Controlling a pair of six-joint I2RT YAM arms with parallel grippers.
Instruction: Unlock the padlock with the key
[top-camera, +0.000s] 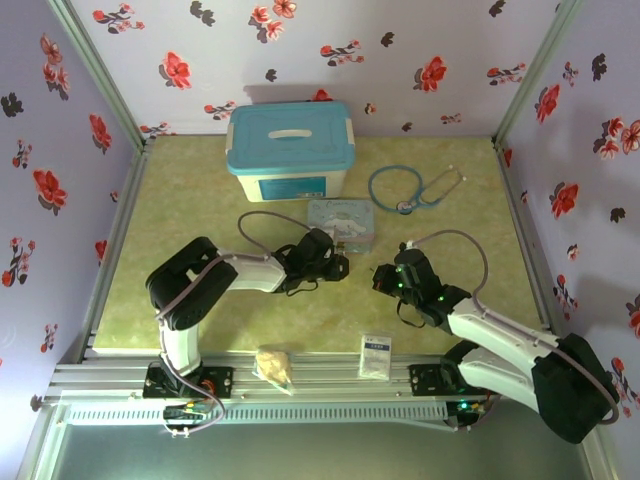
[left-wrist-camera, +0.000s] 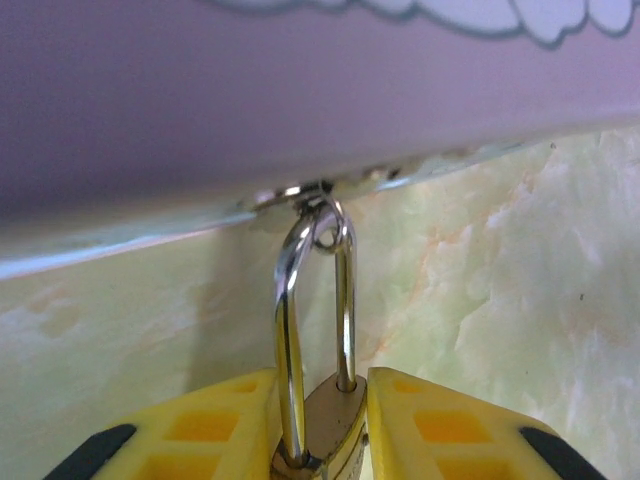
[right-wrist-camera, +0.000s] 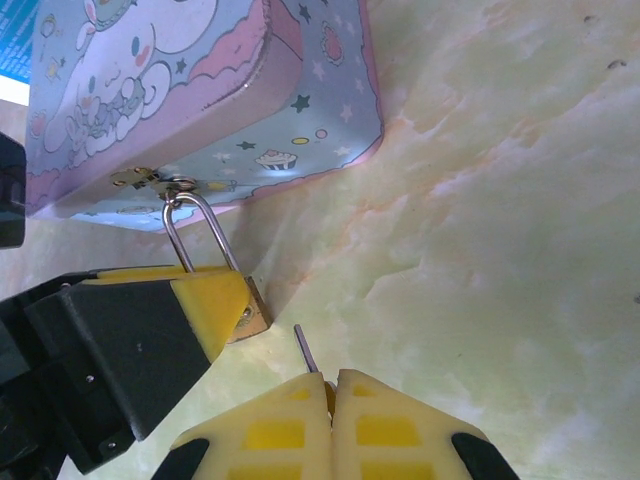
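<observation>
The brass padlock (left-wrist-camera: 335, 425) hangs by its silvery shackle (left-wrist-camera: 290, 300) from the hasp of the pastel tin (right-wrist-camera: 190, 100). My left gripper (left-wrist-camera: 320, 430) is closing on the padlock body, yellow pads on both sides. From the right wrist, the padlock (right-wrist-camera: 252, 315) peeks out beside the left gripper's yellow pad (right-wrist-camera: 190, 300). My right gripper (right-wrist-camera: 330, 385) is shut on the thin dark key (right-wrist-camera: 305, 348), whose tip points toward the padlock's underside, a short gap away. From above, both grippers (top-camera: 335, 265) (top-camera: 385, 278) meet in front of the tin (top-camera: 341, 221).
A blue-lidded white box (top-camera: 290, 150) stands at the back. A blue stethoscope (top-camera: 415, 188) lies right of the tin. A small white packet (top-camera: 376, 354) and a crumpled beige thing (top-camera: 276, 366) lie near the front edge.
</observation>
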